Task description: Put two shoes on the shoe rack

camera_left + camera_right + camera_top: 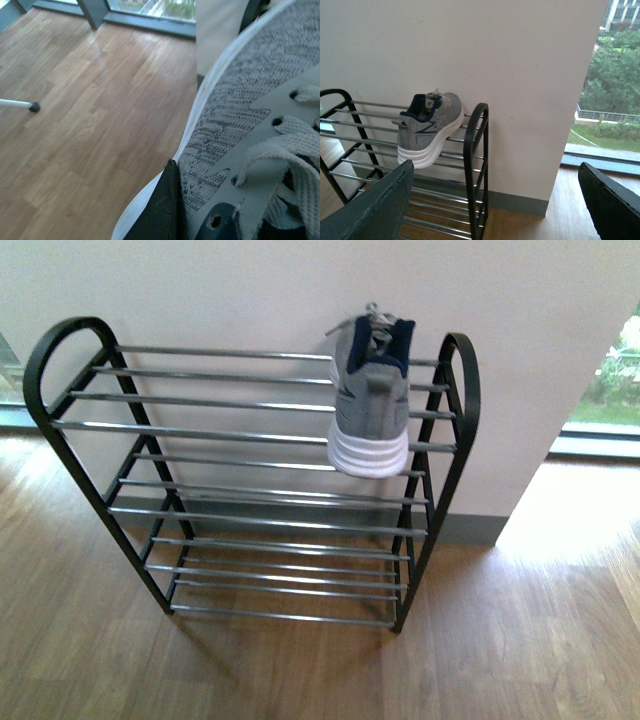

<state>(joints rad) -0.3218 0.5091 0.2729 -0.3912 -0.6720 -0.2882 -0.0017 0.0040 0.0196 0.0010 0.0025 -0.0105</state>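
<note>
One grey sneaker (368, 405) with a white sole and a dark collar lies across the bars of the shoe rack's (250, 435) top tier, at its right end, heel toward me. The right wrist view shows this same sneaker (427, 127) on the rack (475, 150). Another grey sneaker (240, 115) fills the left wrist view, and my left gripper (200, 212) is shut on it, one dark finger (162, 210) pressed against its knit side. My right gripper (495, 210) is open and holds nothing, well short of the rack. Neither arm appears in the front view.
The rack stands against a white wall (300, 290) with a grey skirting (470, 530), on a wood floor (520, 640). A floor-level window (610, 390) is to the right. A thin white pole with a black tip (20, 104) lies over the floor.
</note>
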